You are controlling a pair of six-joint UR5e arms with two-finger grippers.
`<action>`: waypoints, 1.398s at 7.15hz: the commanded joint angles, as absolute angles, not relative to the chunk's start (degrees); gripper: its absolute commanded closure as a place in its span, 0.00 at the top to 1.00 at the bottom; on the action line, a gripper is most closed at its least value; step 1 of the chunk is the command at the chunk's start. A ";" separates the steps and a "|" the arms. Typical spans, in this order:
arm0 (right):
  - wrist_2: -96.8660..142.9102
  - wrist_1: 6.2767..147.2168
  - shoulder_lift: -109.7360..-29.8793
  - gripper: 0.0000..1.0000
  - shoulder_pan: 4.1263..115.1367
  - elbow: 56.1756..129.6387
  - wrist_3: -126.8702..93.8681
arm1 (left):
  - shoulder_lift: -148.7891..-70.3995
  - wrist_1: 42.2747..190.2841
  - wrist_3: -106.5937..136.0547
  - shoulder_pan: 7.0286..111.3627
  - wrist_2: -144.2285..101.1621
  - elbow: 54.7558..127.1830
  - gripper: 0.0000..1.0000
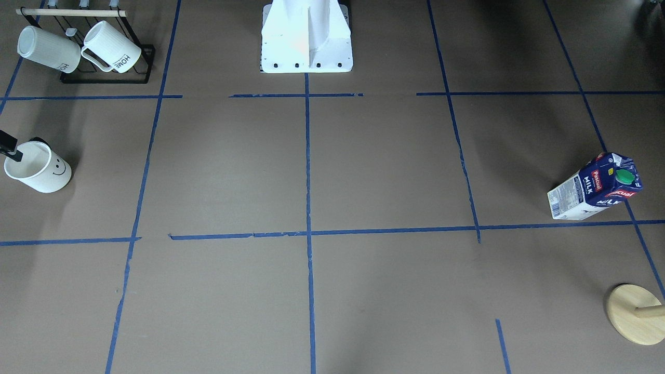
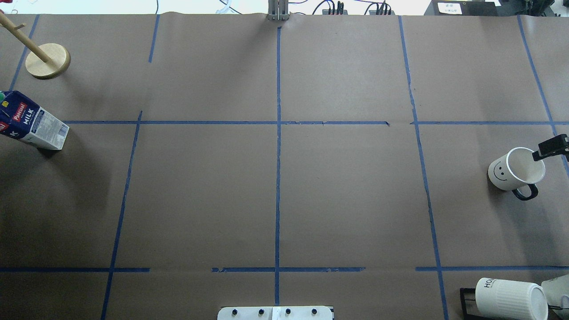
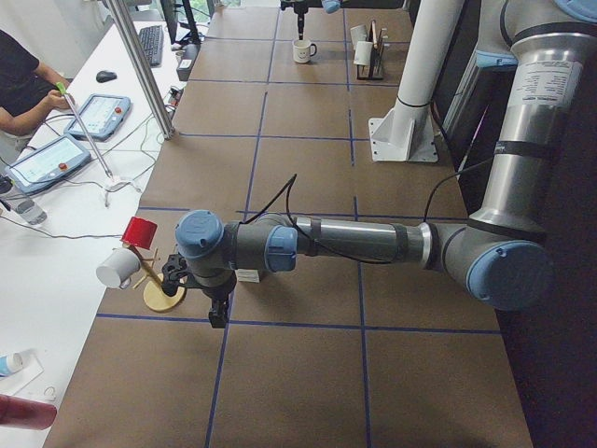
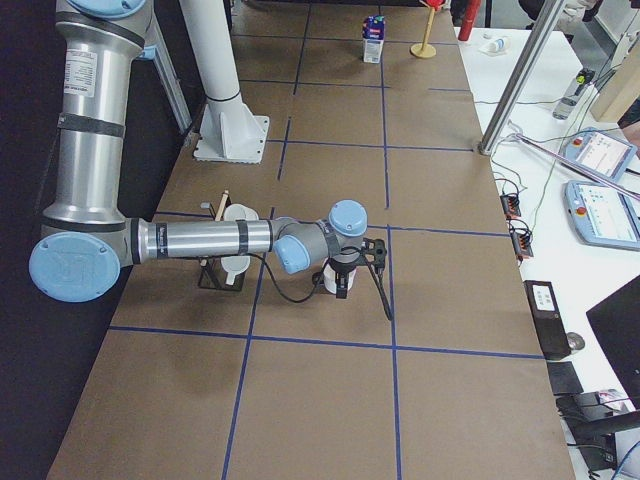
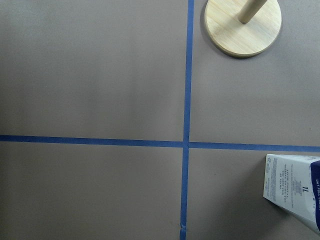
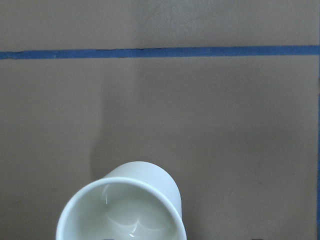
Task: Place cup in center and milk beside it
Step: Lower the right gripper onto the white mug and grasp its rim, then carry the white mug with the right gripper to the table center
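The cup (image 2: 515,169) stands at the table's right end near the mug rack (image 1: 104,79), the right gripper (image 2: 551,149) at its rim, open, the left gripper's grip unreadable — the milk (image 1: 595,188) far left beside a wooden stand (image 1: 629,313), both well off the center (image 2: 278,195).

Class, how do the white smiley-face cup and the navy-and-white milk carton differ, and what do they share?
The smooth white smiley-face cup is round and open-topped; the navy-and-white gable-top milk carton is boxy, closed by a green cap. The cup sits on the robot's right, the carton on its left. Both stand upright, away from the centre.
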State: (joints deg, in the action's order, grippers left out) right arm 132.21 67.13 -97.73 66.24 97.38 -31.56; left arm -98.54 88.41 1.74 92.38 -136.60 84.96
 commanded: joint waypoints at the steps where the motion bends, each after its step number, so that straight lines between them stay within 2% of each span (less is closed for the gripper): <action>1: 130.17 66.97 -96.51 0.60 63.99 95.37 -32.60 | -98.70 88.42 1.85 92.37 -136.67 85.08 1.00; 2: 130.17 66.89 -96.50 0.02 63.98 95.36 -32.87 | -98.70 88.42 1.85 92.37 -136.58 85.43 1.00; 4: 130.43 66.80 -96.68 0.00 64.16 95.97 -32.00 | -98.70 88.50 1.85 92.37 -136.67 85.87 1.00; 5: 130.78 67.84 -96.51 0.00 63.46 101.98 -33.21 | -98.70 88.42 1.85 92.29 -136.67 86.30 1.00; 6: 130.87 68.37 -92.76 0.00 58.76 106.48 -41.92 | -98.70 88.42 1.93 92.29 -136.67 86.22 1.00; 8: 130.17 76.42 -75.42 0.00 49.54 106.35 -57.40 | -98.70 88.59 1.85 92.20 -137.19 86.31 1.00; 10: 122.38 81.82 -59.31 0.00 40.03 99.89 -70.16 | -98.96 88.68 1.76 91.41 -137.20 86.31 1.00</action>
